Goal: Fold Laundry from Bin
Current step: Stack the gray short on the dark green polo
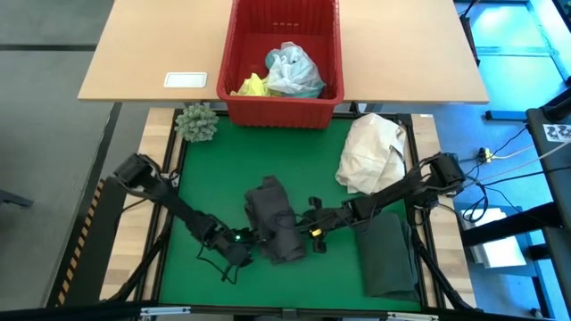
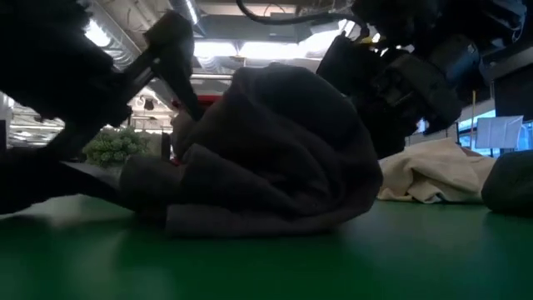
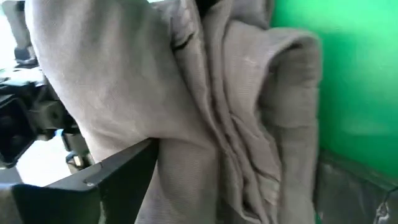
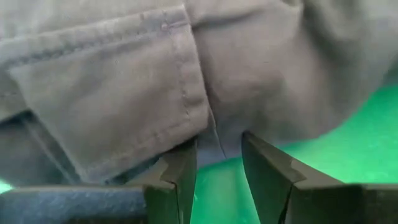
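the crumpled shirt [image 1: 275, 223] sits mid-mat, the left gripper [image 1: 234, 251] at its left edge, the right gripper [image 1: 308, 225] at its right. right of the shirt lies a folded garment [image 1: 389, 254]; behind that, a cloth bundle [image 1: 372, 152]. far behind the shirt stands the bin [image 1: 282, 109], clothes inside.

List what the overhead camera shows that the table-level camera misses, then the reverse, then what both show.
Only the overhead view: the red bin holding yellow and light blue clothes, and the folded dark garment at the mat's right. Only the table-level view: the ceiling lights beyond. Both: the crumpled grey garment, both grippers, left and right, at its two sides, the cream cloth, the spiky green ball.
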Controlling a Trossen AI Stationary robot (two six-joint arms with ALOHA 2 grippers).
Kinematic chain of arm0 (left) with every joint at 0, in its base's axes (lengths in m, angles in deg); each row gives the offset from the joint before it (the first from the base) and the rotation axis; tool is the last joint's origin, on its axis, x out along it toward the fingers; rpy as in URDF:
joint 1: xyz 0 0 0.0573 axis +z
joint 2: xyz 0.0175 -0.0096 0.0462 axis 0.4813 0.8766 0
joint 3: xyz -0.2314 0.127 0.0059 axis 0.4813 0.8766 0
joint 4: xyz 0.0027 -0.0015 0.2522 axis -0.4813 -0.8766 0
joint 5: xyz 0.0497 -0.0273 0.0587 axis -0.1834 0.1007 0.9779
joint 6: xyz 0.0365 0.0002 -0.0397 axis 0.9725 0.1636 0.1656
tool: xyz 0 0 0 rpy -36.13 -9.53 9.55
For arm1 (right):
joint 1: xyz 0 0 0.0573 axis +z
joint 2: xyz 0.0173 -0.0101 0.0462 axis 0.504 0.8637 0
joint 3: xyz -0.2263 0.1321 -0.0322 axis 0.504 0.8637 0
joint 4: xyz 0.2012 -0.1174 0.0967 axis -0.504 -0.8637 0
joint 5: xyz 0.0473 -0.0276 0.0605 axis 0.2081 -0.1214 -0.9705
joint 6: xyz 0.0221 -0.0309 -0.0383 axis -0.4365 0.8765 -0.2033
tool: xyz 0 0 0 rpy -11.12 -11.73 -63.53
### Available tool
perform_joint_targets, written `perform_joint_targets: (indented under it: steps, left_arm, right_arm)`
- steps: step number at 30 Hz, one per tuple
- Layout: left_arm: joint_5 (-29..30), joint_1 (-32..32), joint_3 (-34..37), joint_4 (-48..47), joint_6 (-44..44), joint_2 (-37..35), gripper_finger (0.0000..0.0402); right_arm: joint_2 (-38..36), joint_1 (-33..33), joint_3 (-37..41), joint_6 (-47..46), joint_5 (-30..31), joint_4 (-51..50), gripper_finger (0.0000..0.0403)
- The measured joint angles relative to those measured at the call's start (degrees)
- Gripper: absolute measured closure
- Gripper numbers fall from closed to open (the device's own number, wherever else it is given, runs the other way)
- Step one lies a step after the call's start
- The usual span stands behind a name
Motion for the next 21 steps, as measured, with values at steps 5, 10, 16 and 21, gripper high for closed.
perform_joint_targets:
  steps: [5,10,16,21]
  left_arm:
    - [0.60,1.93,0.01,2.10,0.26,0.31,0.0031]
    - [1.84,3.36,0.17,4.26,4.03,0.46,0.0031]
    - [7.06,3.39,0.17,4.37,4.22,0.48,0.0031]
    - [15.19,1.51,0.24,4.31,4.28,0.48,0.0031]
  right_arm:
    - [3.28,-0.02,-0.96,-0.07,-0.96,1.59,0.0274]
    - [5.20,-0.04,-3.42,0.18,-2.54,1.36,0.0274]
    - [5.33,-0.04,-5.14,1.51,-2.78,-0.53,0.0274]
    - [5.33,-0.02,-5.44,1.55,-2.82,-2.94,0.0274]
